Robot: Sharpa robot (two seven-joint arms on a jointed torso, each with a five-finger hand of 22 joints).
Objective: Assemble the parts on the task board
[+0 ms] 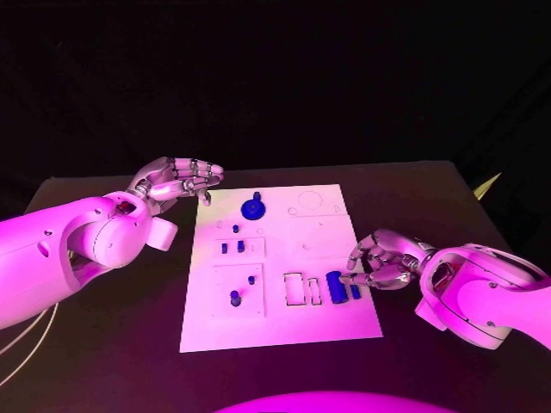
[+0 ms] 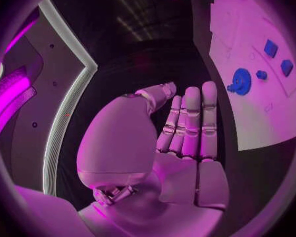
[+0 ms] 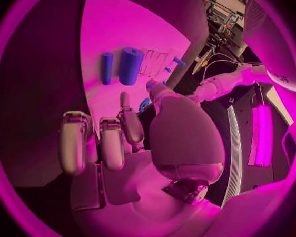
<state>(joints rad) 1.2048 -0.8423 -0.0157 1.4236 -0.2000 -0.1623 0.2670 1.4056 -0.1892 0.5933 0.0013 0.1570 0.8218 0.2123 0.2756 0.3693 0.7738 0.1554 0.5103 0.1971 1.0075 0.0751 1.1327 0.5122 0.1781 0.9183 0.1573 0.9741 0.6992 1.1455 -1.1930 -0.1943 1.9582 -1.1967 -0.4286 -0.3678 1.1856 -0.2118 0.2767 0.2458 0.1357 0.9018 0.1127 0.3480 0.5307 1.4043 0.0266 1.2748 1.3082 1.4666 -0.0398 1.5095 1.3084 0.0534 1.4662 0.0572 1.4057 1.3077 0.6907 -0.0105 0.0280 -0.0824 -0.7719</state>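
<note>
Head view: I see right hand [image 1: 381, 261] empty, fingers spread, beside blue cylinder [image 1: 335, 286] at task board [image 1: 337, 327] right edge. Left hand [image 1: 180, 180] empty, fingers together, off board's far-left corner.

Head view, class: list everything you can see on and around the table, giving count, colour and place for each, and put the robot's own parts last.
Table: one, black, beneath everything.
Task board: one, white, middle of the table.
Round part: one, blue, far end of the board, toward the left.
Cylinder part: one, blue, near right of the board, next to the right hand.
Slim part: one, blue, just right of the cylinder.
Small parts: several, blue, left half of the board; exact count hard to tell.
Left hand: one, silver, off the board's far left corner, fingers curled, holding nothing.
Right hand: one, silver, at the board's right edge, fingers apart, holding nothing visible.
</note>
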